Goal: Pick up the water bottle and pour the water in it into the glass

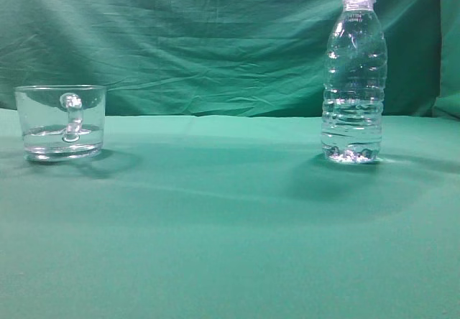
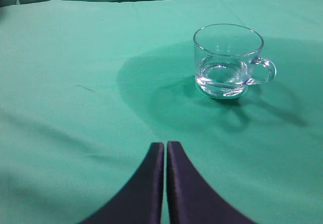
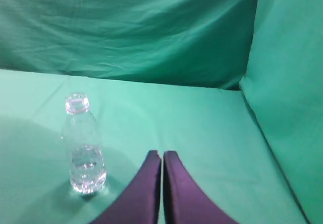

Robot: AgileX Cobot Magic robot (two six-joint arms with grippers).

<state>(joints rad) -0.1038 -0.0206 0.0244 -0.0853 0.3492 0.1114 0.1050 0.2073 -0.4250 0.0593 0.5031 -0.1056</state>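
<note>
The water bottle (image 1: pixel 353 75) stands upright on the bench (image 1: pixel 215 218), long axis vertical, open neck up, right of centre. No label or writing is visible. Water (image 1: pixel 351 128) fills its lower part. The glass (image 1: pixel 60 121) stands well apart at left, handle facing the exterior camera. Green cloth covers the bench and the backdrop (image 1: pixel 180 39). Left claw (image 2: pixel 165 148): pressed closed, holding nothing. Right claw (image 3: pixel 162 157): pressed closed, holding nothing.
</note>
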